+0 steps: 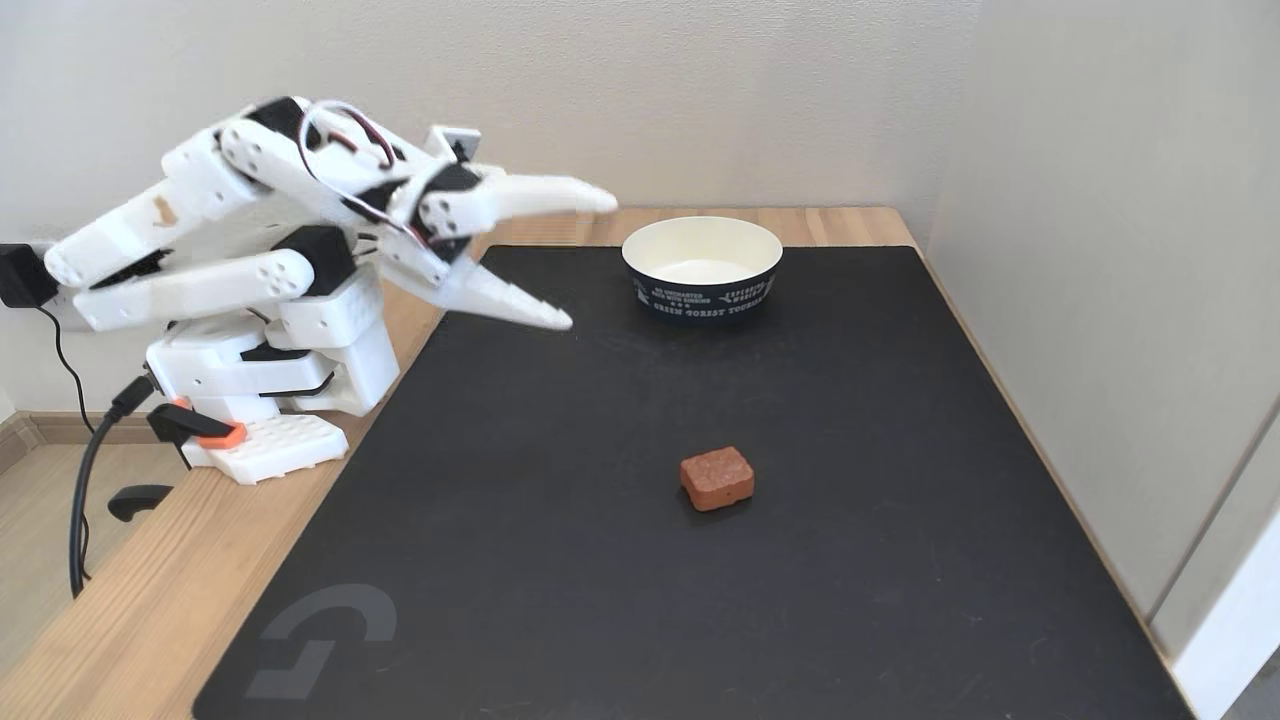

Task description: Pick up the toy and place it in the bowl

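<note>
One toy (717,477) is all I count on my fixed view: a small reddish-brown block with rounded corners and a speckled top, lying flat on the black mat (620,600), a little right of the mat's middle and nothing touching it. One bowl (702,265) sits well apart from it, toward the far edge of the mat, upright, cream-white inside and dark navy outside with a band of small white lettering; I see nothing inside it. The mat itself is a single dark sheet with one grey logo printed near its front left corner, and it covers most of the wooden table (130,600), whose bare boards show along the left side and behind the bowl.

One arm is what I am driving, white with black joints, its base (270,440) clamped at the table's left edge with an orange-tipped clamp. Its gripper (590,260) hangs in the air to the left of the bowl, well clear of the toy, and its two pointed white fingers (540,195) are spread wide apart, one reaching toward the bowl's rim height and the other angled down toward the mat, grasping nothing. One black cable (80,500) loops down off the table's left side.
</note>
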Tool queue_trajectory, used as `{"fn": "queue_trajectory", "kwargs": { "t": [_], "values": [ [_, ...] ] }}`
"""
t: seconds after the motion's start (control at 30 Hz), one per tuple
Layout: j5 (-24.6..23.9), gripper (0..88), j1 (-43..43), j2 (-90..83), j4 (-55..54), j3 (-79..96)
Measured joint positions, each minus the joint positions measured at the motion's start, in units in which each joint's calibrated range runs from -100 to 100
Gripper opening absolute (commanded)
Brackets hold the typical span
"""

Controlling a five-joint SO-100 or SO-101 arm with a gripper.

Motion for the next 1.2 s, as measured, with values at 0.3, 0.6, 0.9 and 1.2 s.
{"fn": "queue_trajectory", "kwargs": {
  "t": [0.3, 0.6, 0.9, 1.2],
  "values": [
    [3.76, 39.5, 0.75, 35.55, 8.10, -34.39],
    [16.37, 39.4, 7.91, 76.27, 8.27, -60.94],
    [21.62, 39.4, 16.15, 98.58, 8.27, -75.11],
    [21.62, 39.3, 14.32, 112.41, 7.60, -81.91]
  ]
}}
